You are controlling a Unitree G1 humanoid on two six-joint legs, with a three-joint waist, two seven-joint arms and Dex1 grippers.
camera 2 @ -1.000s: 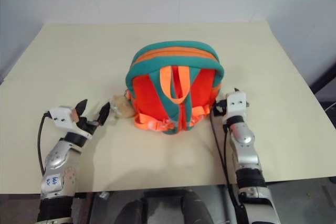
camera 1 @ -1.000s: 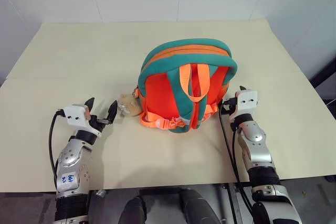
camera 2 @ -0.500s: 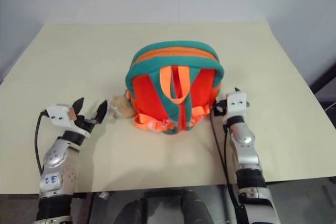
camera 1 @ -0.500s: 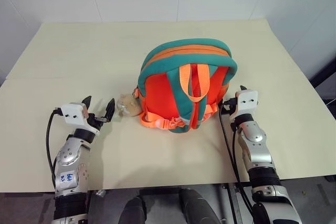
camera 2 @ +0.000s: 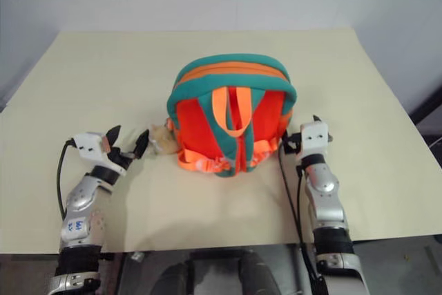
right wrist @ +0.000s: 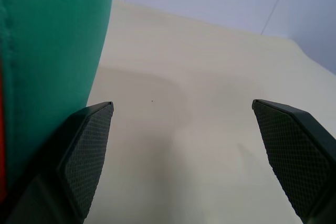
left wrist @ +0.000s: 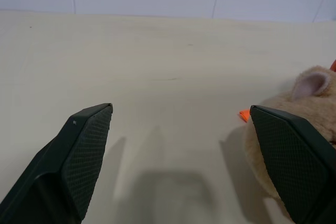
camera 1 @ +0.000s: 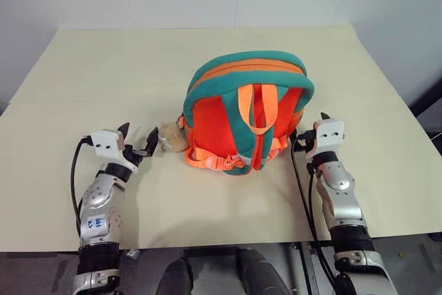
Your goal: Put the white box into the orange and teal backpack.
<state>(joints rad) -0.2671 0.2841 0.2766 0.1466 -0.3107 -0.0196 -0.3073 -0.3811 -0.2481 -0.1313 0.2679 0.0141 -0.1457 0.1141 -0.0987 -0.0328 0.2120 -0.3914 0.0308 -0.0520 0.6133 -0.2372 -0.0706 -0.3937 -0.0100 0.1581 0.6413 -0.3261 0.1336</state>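
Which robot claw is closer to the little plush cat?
The left claw. It sits open right beside the cat, one finger up against it. The right claw is open on the backpack's far side.

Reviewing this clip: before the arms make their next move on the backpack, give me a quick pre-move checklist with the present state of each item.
1. Left gripper open: ok, jaws spread wide.
2. Right gripper open: ok, jaws wide with only table between them.
3. Backpack upright on the table, between the two arms: ok.
4. Left gripper clear of the plush cat charm: not ok, one finger sits right against the charm in the left wrist view; touching or not, cannot tell.
5. Backpack opening ready to take the box: cannot tell, the top looks closed from here.
6. White box located: not ok, it is not found on the table.
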